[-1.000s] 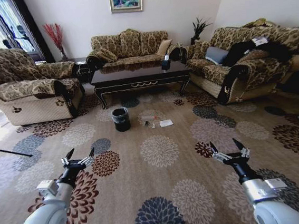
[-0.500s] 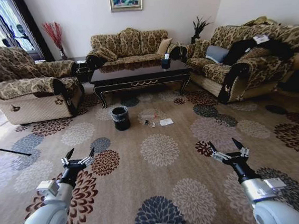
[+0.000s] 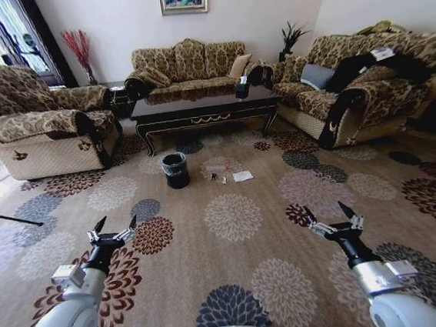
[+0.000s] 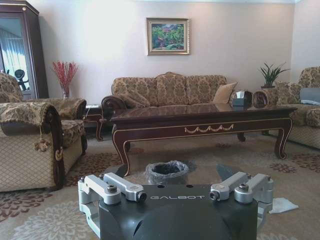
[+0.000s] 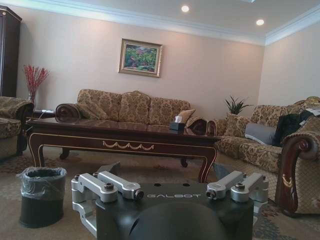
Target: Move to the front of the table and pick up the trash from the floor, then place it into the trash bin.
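Where the head view catches the trash [image 3: 242, 177], wrist views catch the trash bin [image 5: 41, 195].

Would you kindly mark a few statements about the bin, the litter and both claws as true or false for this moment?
1. The small round black bucket with a grey bag liner stands on the patterned beige carpet in front of the long dark glossy wooden table. True.
2. The flat white paper square is inside the bucket. False: it lies on the carpet beside it.
3. The left claw grips a wrapper. False: it is open and empty above the carpet.
4. The right claw is open, short of the litter. True.
5. A tissue box sits on the table. True.
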